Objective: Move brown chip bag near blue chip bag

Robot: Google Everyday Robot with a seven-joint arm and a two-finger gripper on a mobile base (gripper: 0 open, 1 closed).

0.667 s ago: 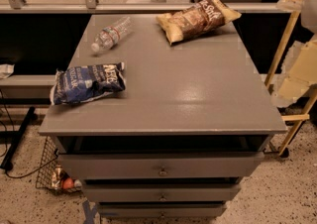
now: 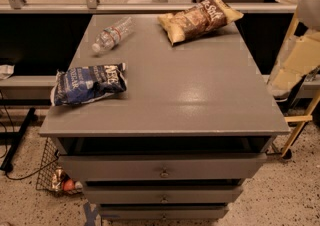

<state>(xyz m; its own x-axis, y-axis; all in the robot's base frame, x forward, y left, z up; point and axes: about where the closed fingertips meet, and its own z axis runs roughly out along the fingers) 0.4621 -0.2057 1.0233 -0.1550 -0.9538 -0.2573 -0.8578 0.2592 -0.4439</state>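
The brown chip bag (image 2: pixel 200 19) lies at the far right corner of the grey drawer cabinet (image 2: pixel 190 95), well apart from the blue chip bag (image 2: pixel 89 84) at the cabinet's near left edge. 1 clear plastic bottle (image 2: pixel 112 34) lies on its side at the cabinet's far left. Pale parts of the robot arm (image 2: pixel 295 60) show beside the cabinet's right side. The gripper is in frame at the right edge, but whether it is clenched or released cannot be told.

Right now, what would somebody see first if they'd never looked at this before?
The two shiny chip bags stand out on the grey table: the brown chip bag at the far right corner and the blue chip bag at the near left edge. A clear bottle lies on its side at the far left, and the robot's pale hand hangs beside the table's right edge, away from both bags.
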